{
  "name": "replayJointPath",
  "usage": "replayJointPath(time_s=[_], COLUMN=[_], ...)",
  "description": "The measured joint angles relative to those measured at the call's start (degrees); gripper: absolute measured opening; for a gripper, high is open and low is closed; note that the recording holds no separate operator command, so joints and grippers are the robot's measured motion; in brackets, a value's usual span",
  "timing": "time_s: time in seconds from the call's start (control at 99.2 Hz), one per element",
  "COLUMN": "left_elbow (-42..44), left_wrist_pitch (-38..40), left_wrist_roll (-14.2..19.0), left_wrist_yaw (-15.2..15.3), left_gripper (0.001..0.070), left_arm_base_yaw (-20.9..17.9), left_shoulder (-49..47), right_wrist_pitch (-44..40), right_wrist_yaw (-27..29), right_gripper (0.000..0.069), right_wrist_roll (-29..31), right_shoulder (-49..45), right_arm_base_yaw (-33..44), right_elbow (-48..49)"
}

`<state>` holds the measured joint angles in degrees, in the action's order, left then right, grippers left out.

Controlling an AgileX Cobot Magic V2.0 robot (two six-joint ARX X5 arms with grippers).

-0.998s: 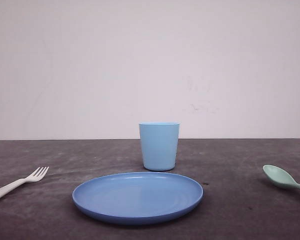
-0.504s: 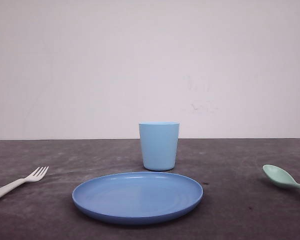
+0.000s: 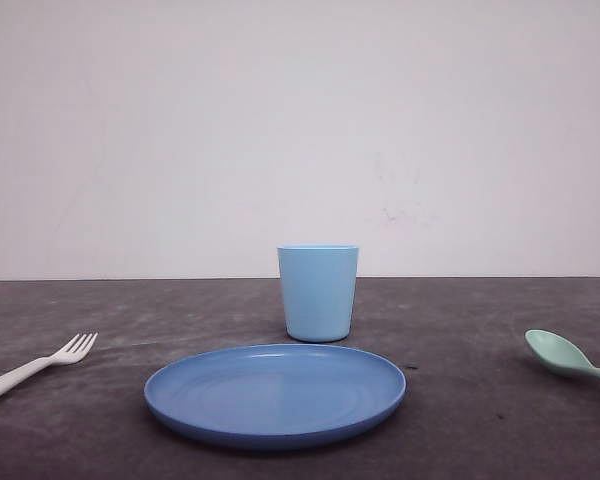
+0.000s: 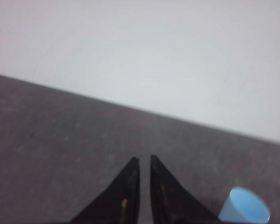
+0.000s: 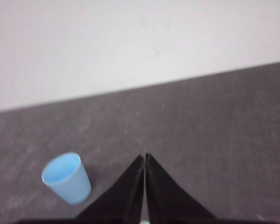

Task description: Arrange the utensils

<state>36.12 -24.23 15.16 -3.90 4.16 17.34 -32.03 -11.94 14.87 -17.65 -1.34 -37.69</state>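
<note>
Fork (image 3: 38,365) lower left, spoon (image 3: 568,358) lower right: likely light, stiff, slippery plastic, best pinched mid-handle; left gripper (image 4: 143,161) barely parted, right gripper (image 5: 144,156) closed, both empty.

You have a small white fork (image 3: 35,366) lying flat at the table's far left, tines pointing inward and away. Your pale mint-green spoon (image 3: 565,357) lies at the far right, bowl up, handle running off-frame.
</note>
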Motion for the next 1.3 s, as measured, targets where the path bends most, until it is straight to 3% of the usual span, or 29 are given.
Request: replayJointPath(time_s=[0.141, 0.303, 0.514, 0.787, 0.877, 0.978, 1.059, 1.15, 1.301], left_elbow=[8.0, 9.2, 9.1, 9.1, 9.1, 9.1, 9.1, 9.1, 9.1], left_wrist_pitch=[-8.5, -11.1, -11.6, -12.7, -13.1, -13.3, -13.9, -15.3, -17.7], left_wrist_roll=[-5.0, -8.2, -10.3, -11.1, -11.1, -11.1, -11.1, -10.9, -9.4], left_wrist_yaw=[-0.1, -0.1, 0.1, 1.1, 1.1, 1.1, 1.1, 1.1, 0.7], left_gripper=[0.0015, 0.0015, 0.0015, 0.0018, 0.0103, 0.0319, 0.0456, 0.0508, 0.0521], left_arm_base_yaw=[0.0, 0.9, 2.7, 2.9, 2.9, 2.9, 2.9, 2.9, 4.0], left_shoulder=[9.6, 18.0, 25.4, 27.6, 27.6, 27.6, 27.6, 27.7, 29.4], right_wrist_pitch=[-5.4, -8.8, -11.1, -11.1, -11.2, -11.2, -11.2, -11.2, -11.2], right_wrist_yaw=[0.0, 0.2, 2.8, 4.7, 4.7, 4.7, 4.7, 4.7, 4.7], right_gripper=[0.0007, 0.0007, 0.0007, 0.0015, 0.0136, 0.0375, 0.0514, 0.0604, 0.0636], right_wrist_roll=[-3.8, -6.6, -8.0, -9.0, -9.1, -9.1, -9.1, -9.1, -9.1], right_shoulder=[-8.7, -17.6, -27.2, -29.2, -29.2, -29.2, -29.2, -29.2, -29.2], right_arm_base_yaw=[0.0, 0.0, 0.0, 0.0, 0.0, 0.0, 0.0, 0.0, 0.0], right_elbow=[-3.9, -4.0, -4.0, -4.0, -4.0, -4.0, -4.0, -4.0, -4.0])
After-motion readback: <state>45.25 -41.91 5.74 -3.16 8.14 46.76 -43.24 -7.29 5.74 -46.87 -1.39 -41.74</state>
